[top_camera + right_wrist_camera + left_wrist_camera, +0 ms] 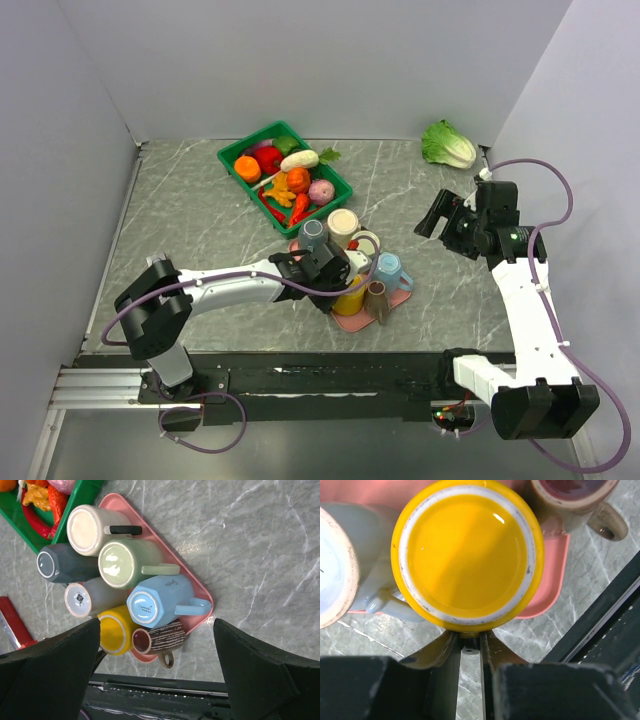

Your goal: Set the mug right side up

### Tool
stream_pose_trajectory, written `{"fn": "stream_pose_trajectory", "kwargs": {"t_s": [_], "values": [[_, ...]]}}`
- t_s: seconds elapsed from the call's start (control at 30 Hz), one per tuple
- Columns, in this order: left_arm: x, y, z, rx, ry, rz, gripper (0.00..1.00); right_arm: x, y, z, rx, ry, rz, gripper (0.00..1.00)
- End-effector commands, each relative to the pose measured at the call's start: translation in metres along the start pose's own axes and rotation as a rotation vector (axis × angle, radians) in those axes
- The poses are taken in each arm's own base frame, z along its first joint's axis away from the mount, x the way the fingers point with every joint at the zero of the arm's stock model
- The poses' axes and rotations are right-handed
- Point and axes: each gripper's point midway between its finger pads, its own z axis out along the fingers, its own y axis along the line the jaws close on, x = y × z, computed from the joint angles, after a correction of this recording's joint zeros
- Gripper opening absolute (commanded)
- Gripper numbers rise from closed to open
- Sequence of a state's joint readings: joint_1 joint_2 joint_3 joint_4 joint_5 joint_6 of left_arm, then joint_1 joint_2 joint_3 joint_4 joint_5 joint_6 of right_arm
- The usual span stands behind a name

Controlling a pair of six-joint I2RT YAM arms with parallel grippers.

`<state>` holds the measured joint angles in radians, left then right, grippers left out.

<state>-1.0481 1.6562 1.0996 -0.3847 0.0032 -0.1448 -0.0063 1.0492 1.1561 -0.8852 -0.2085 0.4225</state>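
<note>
**Yellow mug bottom-up on pink tray, left fingers at its wall**

Yellow mug [467,555] stands upside down, its flat base with a white unglazed ring facing the left wrist camera. It sits at the near edge of the pink tray [201,587], on the grey marbled counter [180,200]. A brown striped mug [161,637] is just beside it on the right, and a blue mug [160,602] touches it behind. A white mug [87,597] is on its left.

The left fingers [442,652] sit right against the yellow mug's near side with only a narrow slit between them. They are pinching the mug.

The right fingers [260,670] are spread wide, held above bare counter to the right, well apart from the tray.

Three more mugs stand on the far part of the tray: green mug [125,562], cream mug [90,527], grey mug [55,562].

A green basket [235,150] of vegetables touches the tray's far side. A lettuce [447,145] lies in the far right corner.
</note>
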Motion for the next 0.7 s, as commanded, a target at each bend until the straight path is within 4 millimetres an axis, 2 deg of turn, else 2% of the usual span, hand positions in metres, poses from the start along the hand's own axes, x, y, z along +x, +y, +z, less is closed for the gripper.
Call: {"fn": "stream_pose_trajectory", "kwargs": {"t_s": [0.0,0.03,0.13,0.27,0.3,0.4,0.67], "values": [[-0.005,0.0,0.001,0.003,-0.025,0.001,0.18,-0.003,-0.001,-0.005,0.006,-0.032,0.001,1.0],[-0.004,0.0,0.001,0.003,-0.027,0.001,0.12,-0.003,-0.003,-0.004,0.018,-0.035,0.006,1.0],[-0.002,0.001,-0.003,0.002,-0.032,0.002,0.01,-0.003,-0.005,-0.004,0.029,-0.041,0.016,1.0],[-0.001,0.001,-0.012,0.003,-0.039,0.004,0.01,0.0,-0.006,-0.003,0.03,-0.033,0.019,1.0],[-0.003,0.009,-0.017,-0.044,-0.054,0.006,0.01,-0.001,-0.005,-0.003,0.027,-0.035,0.02,1.0],[-0.01,0.014,-0.03,-0.069,-0.091,-0.01,0.01,0.001,-0.002,-0.002,0.007,-0.03,0.028,1.0],[-0.042,-0.001,-0.06,0.012,-0.204,-0.084,0.01,0.003,0.006,0.0,-0.035,-0.018,0.052,1.0]]}}
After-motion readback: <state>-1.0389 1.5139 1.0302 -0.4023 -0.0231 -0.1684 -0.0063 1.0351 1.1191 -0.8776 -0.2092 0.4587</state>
